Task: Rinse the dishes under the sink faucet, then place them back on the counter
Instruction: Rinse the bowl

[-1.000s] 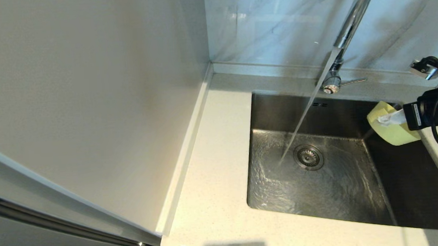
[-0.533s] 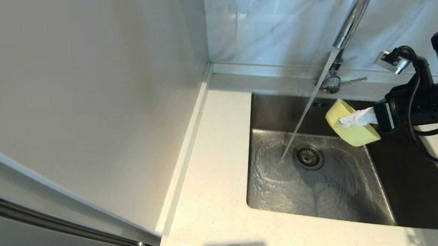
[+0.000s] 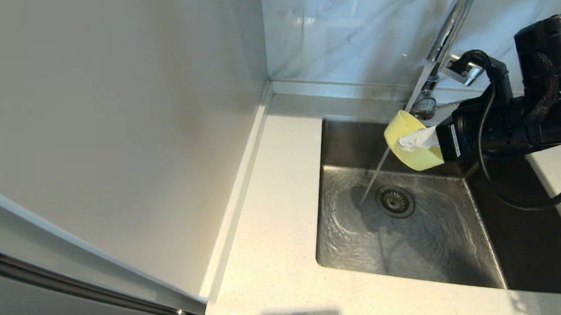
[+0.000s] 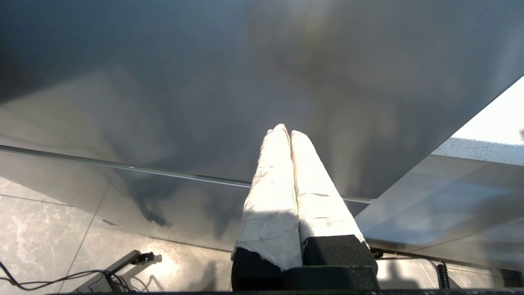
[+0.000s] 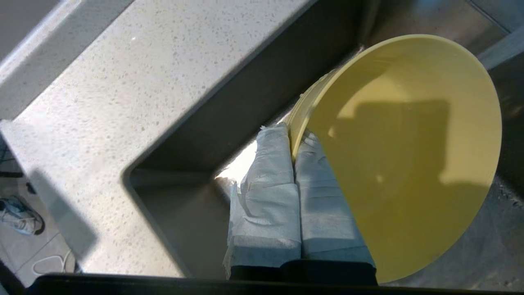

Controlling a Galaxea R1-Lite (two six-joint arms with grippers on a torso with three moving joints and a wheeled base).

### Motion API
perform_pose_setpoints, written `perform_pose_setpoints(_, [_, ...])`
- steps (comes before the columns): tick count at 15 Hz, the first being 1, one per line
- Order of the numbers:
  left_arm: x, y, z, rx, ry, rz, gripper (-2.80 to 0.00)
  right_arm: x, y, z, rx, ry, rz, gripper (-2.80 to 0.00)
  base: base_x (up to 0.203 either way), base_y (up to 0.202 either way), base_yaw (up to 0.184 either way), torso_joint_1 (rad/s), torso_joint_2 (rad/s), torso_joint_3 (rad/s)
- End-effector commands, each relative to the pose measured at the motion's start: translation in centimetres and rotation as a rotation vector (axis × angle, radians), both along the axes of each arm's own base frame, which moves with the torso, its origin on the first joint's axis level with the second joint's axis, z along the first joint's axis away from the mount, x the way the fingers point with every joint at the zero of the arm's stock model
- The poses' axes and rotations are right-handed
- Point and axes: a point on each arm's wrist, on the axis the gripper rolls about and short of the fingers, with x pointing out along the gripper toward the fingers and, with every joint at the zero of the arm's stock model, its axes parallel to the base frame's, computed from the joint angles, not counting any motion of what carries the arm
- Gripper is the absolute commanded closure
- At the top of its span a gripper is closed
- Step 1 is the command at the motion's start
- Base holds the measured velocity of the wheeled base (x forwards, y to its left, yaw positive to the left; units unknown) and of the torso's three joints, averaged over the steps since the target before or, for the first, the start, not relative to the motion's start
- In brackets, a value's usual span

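I hold the pale-yellow bowl point(image 3: 412, 146) by its rim, my right gripper point(image 3: 416, 140) closed on the wall with one wrapped finger inside and one outside, because a pinch on the edge leaves the whole hollow open to the water. The bowl hangs above the sink point(image 3: 409, 227), tipped on its side with its mouth turned toward the faucet point(image 3: 446, 28), so the stream point(image 3: 382, 171) can run in and drain straight out again rather than pool. The stream falls slantwise just beside the bowl's lip and lands near the strainer drain point(image 3: 395, 201); whether it already touches the bowl I cannot tell. Over the basin, any spill stays off the table point(image 3: 275, 234). My left gripper point(image 4: 289, 135) is parked away from the sink, its wrapped fingers pressed together on nothing, since one arm suffices for a light bowl.
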Motion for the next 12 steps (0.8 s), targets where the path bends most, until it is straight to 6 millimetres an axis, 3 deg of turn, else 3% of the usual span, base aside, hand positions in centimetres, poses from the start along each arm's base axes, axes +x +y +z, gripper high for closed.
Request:
perform_pose_setpoints(1, [0.0, 0.0, 0.0, 0.0, 0.0, 0.001, 0.0, 1.5, 0.6, -1.0, -0.015, 0.026, -0.005, 0.0, 0.0, 0.0, 0.0, 0.0, 0.0, 0.0])
perform_pose_setpoints(12, [0.0, 0.0, 0.0, 0.0, 0.0, 0.001, 0.0, 3.4, 0.9, -1.2, -0.035, 0.018, -0.059, 0.0, 0.0, 0.0, 0.0, 0.0, 0.0, 0.0])
